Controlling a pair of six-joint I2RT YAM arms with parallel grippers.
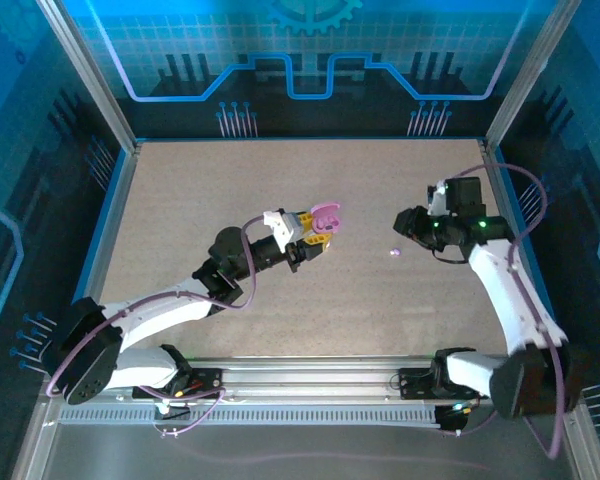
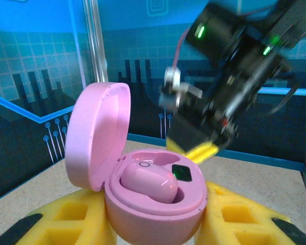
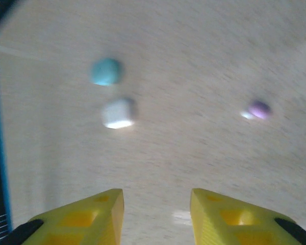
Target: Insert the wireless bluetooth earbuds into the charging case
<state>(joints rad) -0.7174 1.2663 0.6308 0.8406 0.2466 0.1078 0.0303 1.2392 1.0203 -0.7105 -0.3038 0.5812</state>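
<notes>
Beige tabletop (image 1: 280, 330) with blue panel walls all round. My left gripper (image 1: 315, 236) is clamped on the pink case (image 2: 153, 204), just right of centre in the overhead view, with its lid (image 2: 94, 135) tipped up and open. One pink bud (image 2: 149, 184) sits in its socket. The socket beside it, on the case's right, looks vacant (a small green light glows there), so I'd call the job about half done.

A purple bud (image 1: 396, 253) lies loose on the table, right of centre. My right gripper (image 3: 155, 199) hangs over the table with its fingers parted and nothing between them. A teal piece (image 3: 106, 71) and a white piece (image 3: 118, 113) sit upper left in its blurred view, possibly more buds. What's left is to pick up a bud and seat it.
</notes>
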